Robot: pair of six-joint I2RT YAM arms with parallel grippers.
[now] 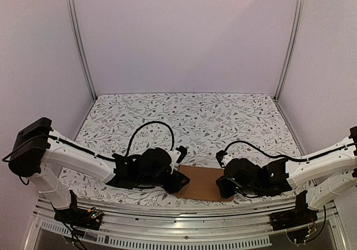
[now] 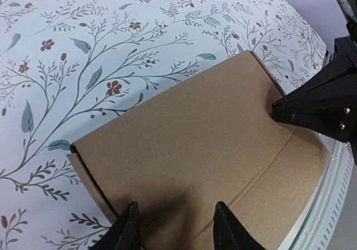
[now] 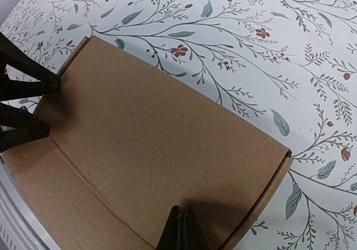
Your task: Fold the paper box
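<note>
I see the box (image 1: 203, 182) mostly folded at the table's (image 1: 195, 116) near edge between both arms, left gripper (image 2: 175, 210) spread with nothing between its fingers, right gripper (image 3: 181, 221) pinched together, each tipped onto one end, probably to pin it for creasing

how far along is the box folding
Late: the paper box is mostly folded, a crease showing and the side walls raised. In hand: the left gripper open over one end, the right gripper shut at the other. Left: tucking in the lid's front flap.
</note>
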